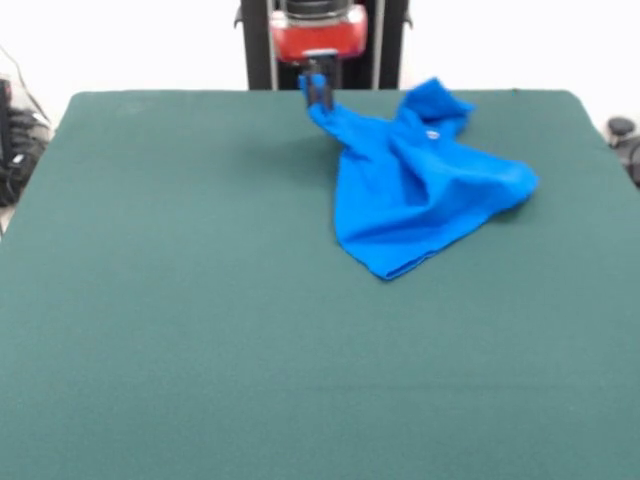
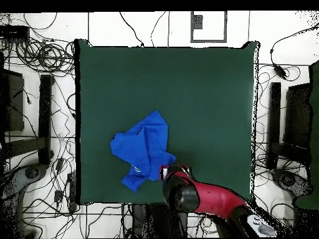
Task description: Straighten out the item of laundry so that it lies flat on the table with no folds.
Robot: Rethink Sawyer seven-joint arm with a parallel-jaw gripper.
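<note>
The item of laundry (image 1: 420, 190), a small bright blue T-shirt, lies crumpled and folded on the far right part of the green table (image 1: 200, 330). One corner of it is stretched out and pulled up toward the far edge. My gripper (image 1: 318, 92) is shut on that corner, just above the cloth. In the overhead view the shirt (image 2: 144, 149) sits near the bottom left of the table (image 2: 205, 87), with the gripper (image 2: 165, 171) at its lower right corner and the red arm covering it from above.
Cables and black equipment (image 2: 43, 118) lie around the table on the floor. A black stand (image 1: 255, 45) rises behind the far edge.
</note>
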